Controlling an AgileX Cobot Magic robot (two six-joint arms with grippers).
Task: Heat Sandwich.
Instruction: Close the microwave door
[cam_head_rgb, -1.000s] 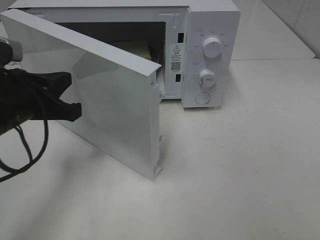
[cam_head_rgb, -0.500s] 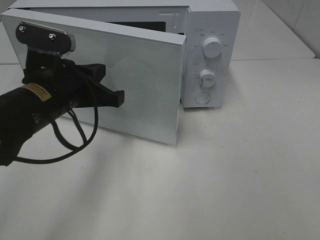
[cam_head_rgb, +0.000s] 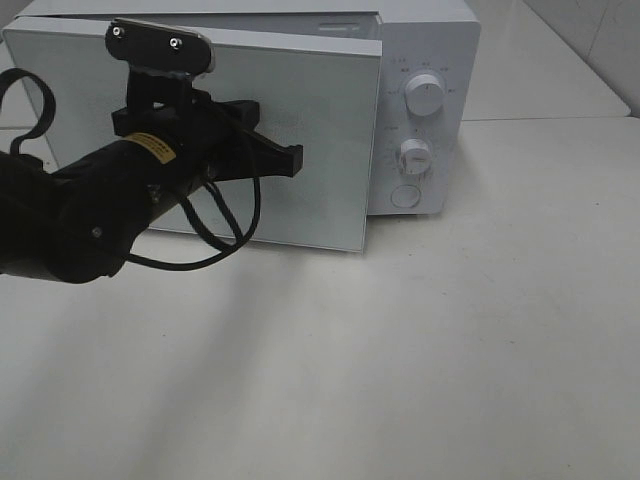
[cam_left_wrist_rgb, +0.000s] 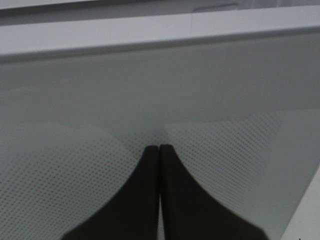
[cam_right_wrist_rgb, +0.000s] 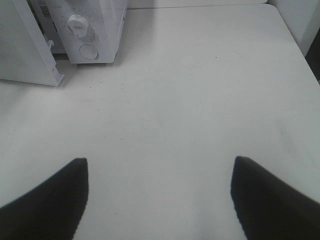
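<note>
The sandwich is hidden behind the door of the white microwave (cam_head_rgb: 425, 40). The microwave door (cam_head_rgb: 330, 150) stands almost shut, with a narrow gap left at its latch edge. My left gripper (cam_head_rgb: 298, 160) is shut, and its fingertips press flat against the door's outer face. In the left wrist view the left gripper (cam_left_wrist_rgb: 159, 146) shows both fingers together against the dotted door window (cam_left_wrist_rgb: 240, 150). My right gripper (cam_right_wrist_rgb: 159, 162) is open and empty above bare table, well away from the microwave (cam_right_wrist_rgb: 100, 30). It is out of the exterior view.
The control panel carries an upper knob (cam_head_rgb: 424, 97), a lower knob (cam_head_rgb: 414, 156) and a round button (cam_head_rgb: 404, 196). The left arm's cable (cam_head_rgb: 215, 235) loops in front of the door. The white table (cam_head_rgb: 450, 350) spreads before the microwave.
The microwave door has swung from wide open to almost shut. My left gripper moved right and toward the microwave with the door, staying against its face.
</note>
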